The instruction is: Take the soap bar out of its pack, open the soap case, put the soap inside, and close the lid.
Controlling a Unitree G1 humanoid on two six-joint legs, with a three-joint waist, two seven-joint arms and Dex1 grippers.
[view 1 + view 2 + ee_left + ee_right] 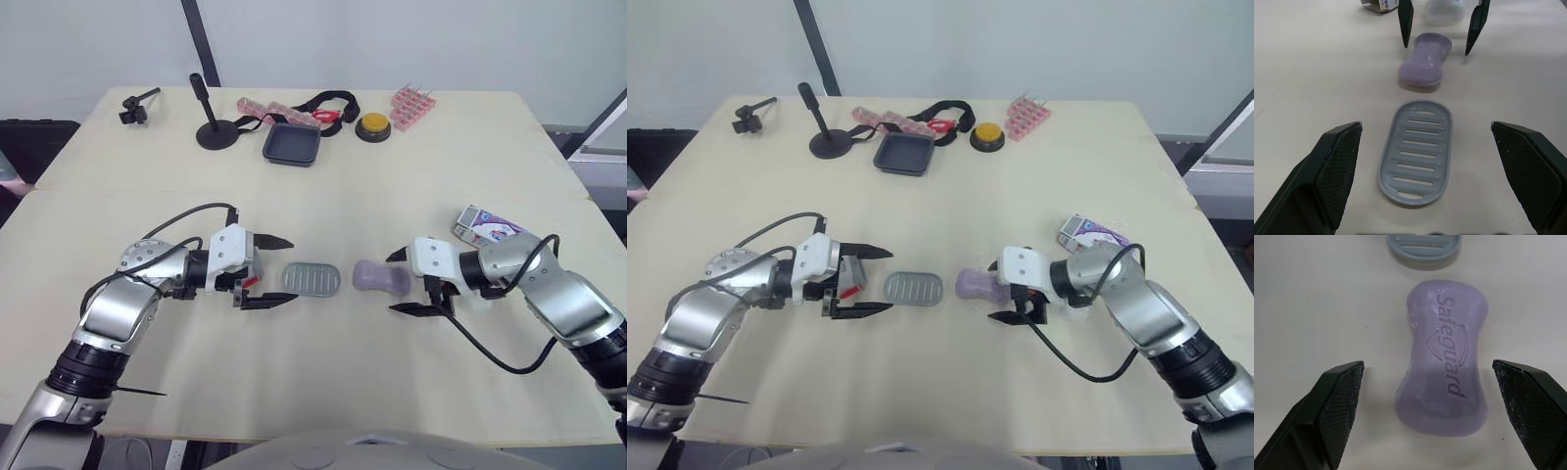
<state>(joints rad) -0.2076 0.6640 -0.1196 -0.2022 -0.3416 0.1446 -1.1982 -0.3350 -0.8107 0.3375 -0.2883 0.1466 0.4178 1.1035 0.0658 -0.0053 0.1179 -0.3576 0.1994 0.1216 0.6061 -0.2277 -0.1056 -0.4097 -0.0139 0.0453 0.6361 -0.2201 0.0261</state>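
Pale purple, waisted soap bar [1442, 357] lies bare on the beige table [323, 211], centre of my reach. I judge the unpacking done. The white-and-purple carton pack [487, 228] sits at 2 o'clock from the soap, well apart.

Grey oval slatted soap-case piece [1417, 151] is at 9 o'clock from the soap, just beside it and not touching. It is face up with nothing in it. I can't tell whether it is the base or an insert, and I can't make out a lid. Left to do: soap into the case, then lid shut.

Right gripper [400, 283] has its fingers spread wide, straddling the soap's 3 o'clock end without contact. Left gripper [282, 271] is also spread wide, at the grey piece's 9 o'clock end and holding nothing.

At 11 to 12 o'clock, well back:
- black square dish [291, 144]
- yellow dome button [373, 125]
- pink rack [412, 106]
- black round-based stand [214, 127]
- black strap [328, 101]

Nothing lies between the soap and the case. My one worry is the two grippers crowding each other.
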